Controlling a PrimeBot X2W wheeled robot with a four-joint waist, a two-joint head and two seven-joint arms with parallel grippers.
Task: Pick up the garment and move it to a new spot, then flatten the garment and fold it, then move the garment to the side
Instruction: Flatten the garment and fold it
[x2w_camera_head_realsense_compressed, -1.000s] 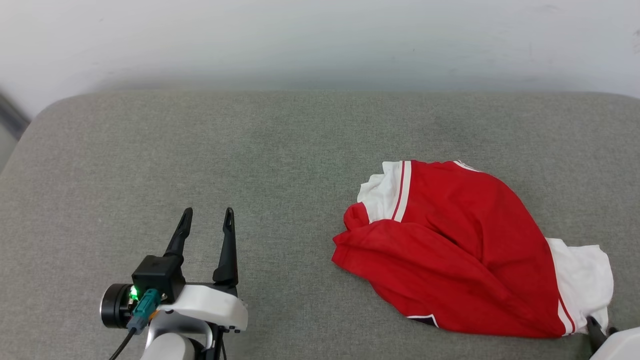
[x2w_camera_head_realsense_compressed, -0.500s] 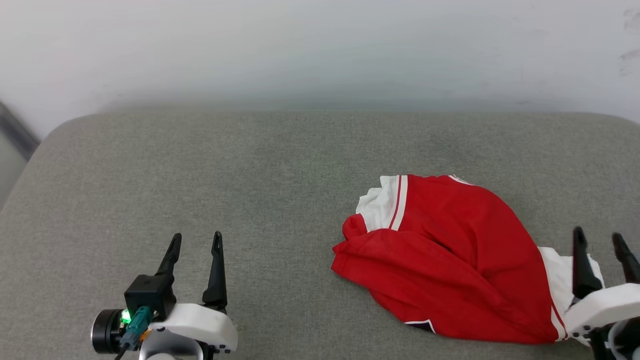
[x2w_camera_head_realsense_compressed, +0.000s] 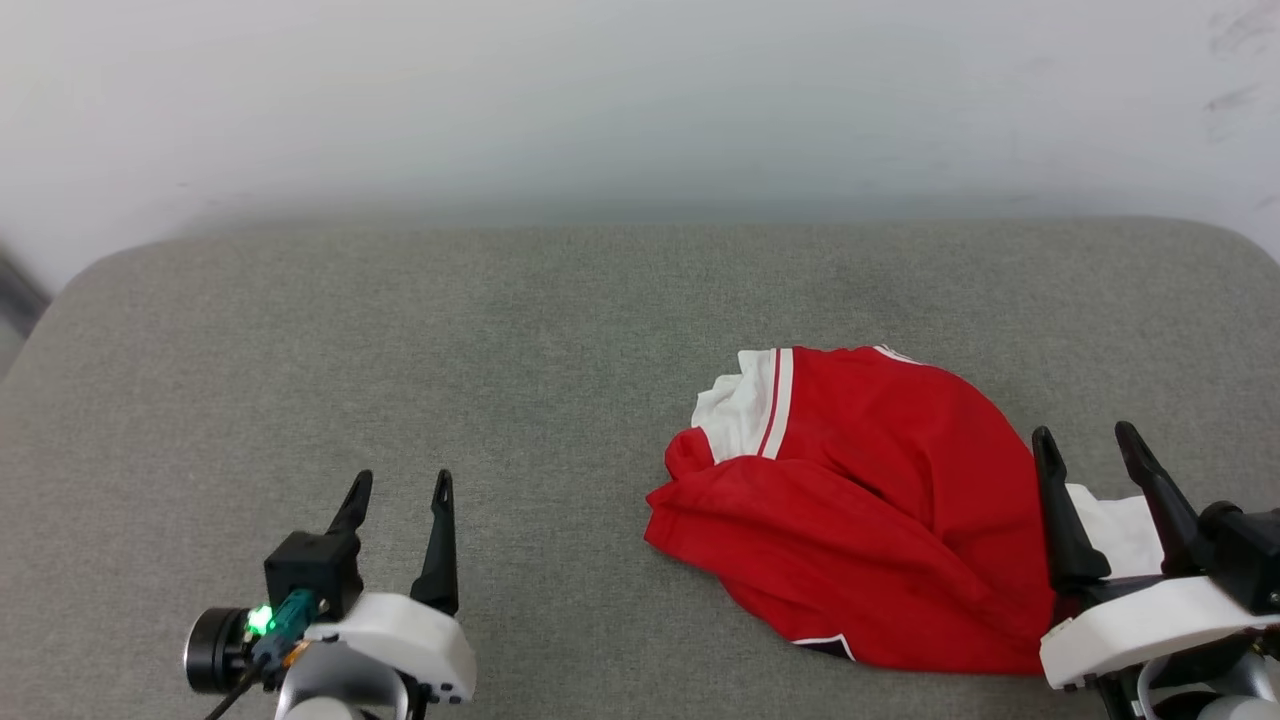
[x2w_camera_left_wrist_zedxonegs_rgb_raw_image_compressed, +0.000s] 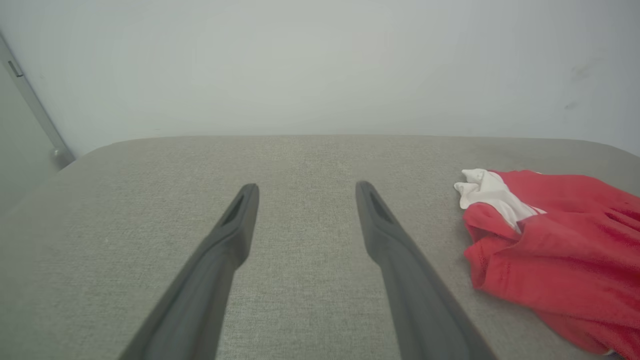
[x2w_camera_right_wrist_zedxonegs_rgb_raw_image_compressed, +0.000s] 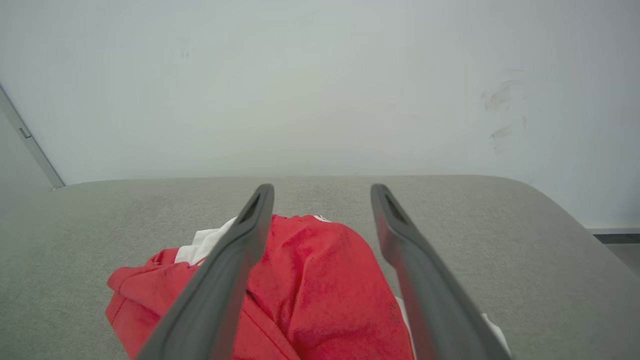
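Your garment (x2w_camera_head_realsense_compressed: 880, 520) lies crumpled on the right side of the grey pad (x2w_camera_head_realsense_compressed: 450, 340), beneath the right gripper (x2w_camera_head_realsense_compressed: 1085, 432), whose jaws stand apart and empty. The left gripper (x2w_camera_head_realsense_compressed: 402, 480) is spread too, well apart from it. The cloth looks thin, light and floppy, so pinch a hem or the white trim (x2w_camera_head_realsense_compressed: 735, 415), not the bulk.

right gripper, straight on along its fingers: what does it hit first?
Probably the wall: the right gripper's open fingers point over the garment, whose red mound lies under and between them. Height is unclear, so it might brush the fabric first.
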